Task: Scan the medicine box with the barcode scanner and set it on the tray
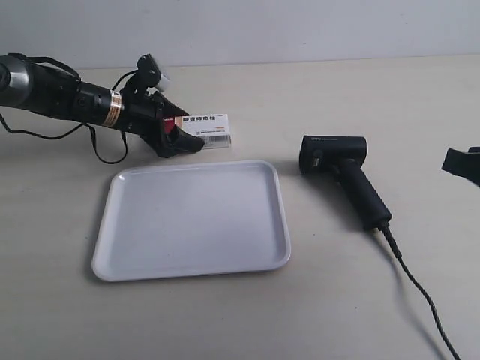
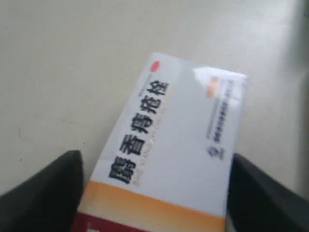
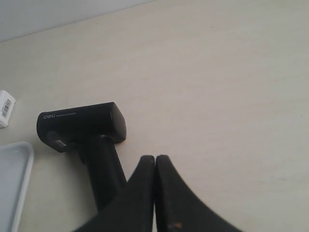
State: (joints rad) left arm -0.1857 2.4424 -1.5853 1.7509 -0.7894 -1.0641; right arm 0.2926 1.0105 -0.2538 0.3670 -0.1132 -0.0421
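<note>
Though nearest in the exterior view, listed first only by position: tray (image 1: 191, 274), white, low-rimmed, lower centre-left of frame, flat on the counter (image 1: 60, 315), nothing in it.

Next back, right of centre: barcode scanner (image 1: 341, 169), black, lying on its side, head toward the tray, handle angled to lower right, cable (image 1: 420, 289) trailing off the bottom right corner. Not held.

At the right edge, mid-height: right end effector (image 1: 461, 163), only partly in frame, well apart from the scanner. In the right wrist view, right end effector (image 3: 155, 162) closed on nothing, fingertips pressed together, well away from the scanner handle (image 3: 104, 174), high over the table.

Farthest, upper left of centre: medicine box (image 1: 210, 129), white with red and orange end, just beyond the tray's far rim, apparently resting on the counter. Left end effector (image 1: 182, 133) straddling its red end. In the left wrist view, medicine box (image 2: 169, 145) between the two dark fingers (image 2: 48, 198), both seemingly touching its sides; a firm clamp not confirmable.

Step in hand, by judgement: securing the box, with scanning and placing not yet done.

Next move, by judgement: confirm the hold, lift the box clear, turn its barcode face toward the scanner head; open the right end effector to take the handle.
</note>
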